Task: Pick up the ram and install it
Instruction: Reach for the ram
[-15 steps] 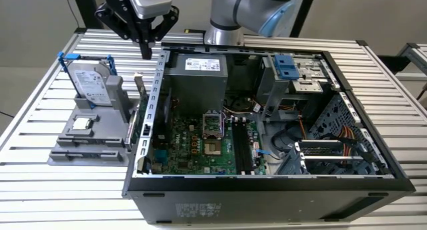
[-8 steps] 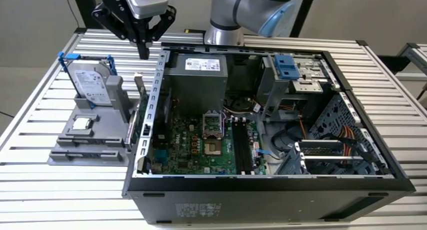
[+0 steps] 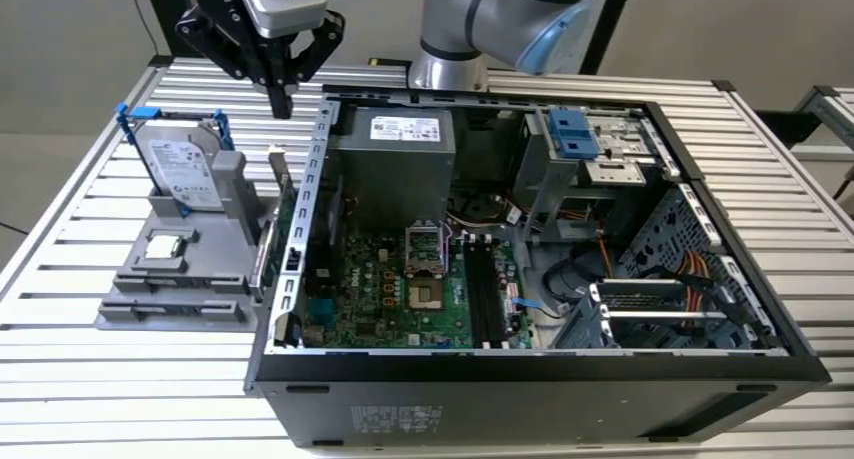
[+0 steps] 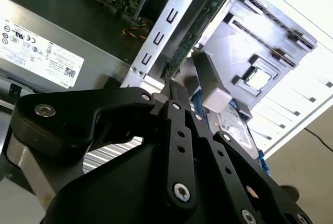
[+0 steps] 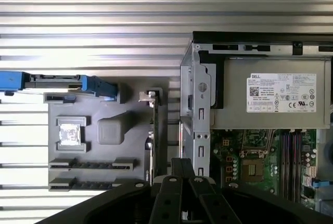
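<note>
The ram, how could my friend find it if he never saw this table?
Find the open computer case, then the gray holder beside it on the exterior view's left. The ram has its place in the long slots at the holder's front. It is a thin dark strip, unlike the boxy silver hard drive and small square chip.

One ram, one hard drive, one square chip, one grey holder. One open computer case, one power supply, one motherboard. One tabletop. One robot arm, one hand.
</note>
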Tool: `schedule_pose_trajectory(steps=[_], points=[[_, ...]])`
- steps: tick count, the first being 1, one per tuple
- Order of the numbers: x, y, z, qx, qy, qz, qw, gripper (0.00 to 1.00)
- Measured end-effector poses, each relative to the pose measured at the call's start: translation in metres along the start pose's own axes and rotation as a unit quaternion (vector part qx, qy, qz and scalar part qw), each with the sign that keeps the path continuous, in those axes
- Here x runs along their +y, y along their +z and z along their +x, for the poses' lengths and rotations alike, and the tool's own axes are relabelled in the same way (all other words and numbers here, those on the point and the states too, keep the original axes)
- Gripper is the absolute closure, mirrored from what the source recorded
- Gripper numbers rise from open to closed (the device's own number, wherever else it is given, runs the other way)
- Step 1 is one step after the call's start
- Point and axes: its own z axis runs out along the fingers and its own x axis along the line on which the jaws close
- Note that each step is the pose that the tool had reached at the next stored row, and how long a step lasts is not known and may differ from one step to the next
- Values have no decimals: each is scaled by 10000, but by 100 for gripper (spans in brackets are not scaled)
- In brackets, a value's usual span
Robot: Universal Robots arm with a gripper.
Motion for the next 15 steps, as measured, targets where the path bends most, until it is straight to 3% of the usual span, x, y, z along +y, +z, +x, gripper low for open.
schedule_pose_trajectory(steps=[15], points=[[-3,7,104,3,-47,-1,10000,100]])
